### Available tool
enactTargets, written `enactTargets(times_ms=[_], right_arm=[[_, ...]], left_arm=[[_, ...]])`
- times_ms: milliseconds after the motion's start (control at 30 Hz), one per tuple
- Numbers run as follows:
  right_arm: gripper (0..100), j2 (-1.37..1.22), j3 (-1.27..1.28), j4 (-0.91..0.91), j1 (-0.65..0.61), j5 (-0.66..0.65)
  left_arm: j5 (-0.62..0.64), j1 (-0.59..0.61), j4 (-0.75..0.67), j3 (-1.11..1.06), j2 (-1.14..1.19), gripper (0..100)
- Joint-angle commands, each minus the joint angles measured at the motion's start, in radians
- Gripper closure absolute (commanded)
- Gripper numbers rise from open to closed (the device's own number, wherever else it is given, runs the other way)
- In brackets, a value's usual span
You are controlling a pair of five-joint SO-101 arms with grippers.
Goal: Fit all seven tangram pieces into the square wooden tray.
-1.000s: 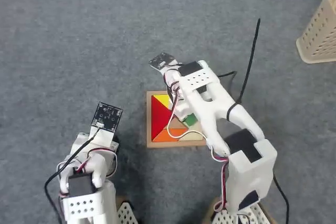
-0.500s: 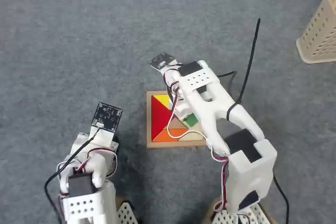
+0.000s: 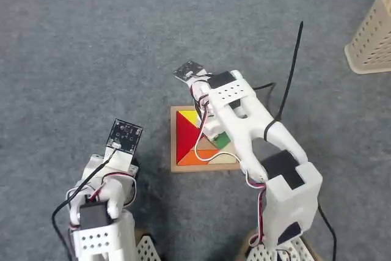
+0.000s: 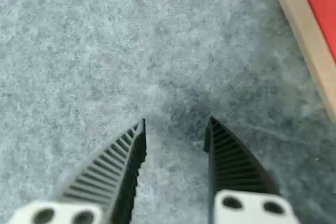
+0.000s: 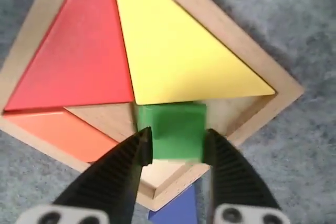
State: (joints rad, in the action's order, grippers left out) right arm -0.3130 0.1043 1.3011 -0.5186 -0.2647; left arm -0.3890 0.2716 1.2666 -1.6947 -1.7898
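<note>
Hardly anything has shifted in the last second: the green square (image 5: 172, 121) has only crept a touch within the wooden tray (image 3: 173, 139), and both arms look as they did. From where I stand, the right hand (image 5: 177, 132) is narrowed onto that square, a finger pressed to each of two opposite sides. The square sits between them over the tray's bare hollow, one edge against the long side of the yellow triangle (image 5: 173, 51). The red triangle (image 5: 79, 61) and an orange piece (image 5: 58, 127) lie beside it. I can't tell whether the square rests flat on the tray floor. If it is let go tilted, I'd expect it to ride up on the yellow edge, and spreading fingers could nudge the orange piece. A blue piece (image 5: 176, 211) lies just beyond the rim. The left hand (image 4: 176, 129) hangs parted and empty over the grey counter (image 3: 91, 59).
</note>
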Motion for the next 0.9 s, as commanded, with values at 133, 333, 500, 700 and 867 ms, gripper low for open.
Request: enactTargets(times_ms=[133, 333, 500, 700, 867], right_arm=[[88.3, 0.189, 0.043, -0.039, 0.001, 0.011], [88.3, 0.277, 0.144, -0.107, 0.001, 0.011], [89.1, 0.308, 0.155, -0.099, 0.002, 0.011], [98.6, 0.364, 0.209, -0.108, 0.065, 0.049], [99.3, 0.624, 0.437, -0.188, 0.104, 0.060]], left_arm=[[0.006, 0.000, 0.003, 0.007, -0.011, 82], [0.006, 0.000, 0.003, 0.007, -0.011, 82], [0.006, 0.000, 0.003, 0.007, -0.011, 82], [0.006, 0.000, 0.003, 0.007, -0.011, 82], [0.006, 0.000, 0.003, 0.007, -0.011, 82]])
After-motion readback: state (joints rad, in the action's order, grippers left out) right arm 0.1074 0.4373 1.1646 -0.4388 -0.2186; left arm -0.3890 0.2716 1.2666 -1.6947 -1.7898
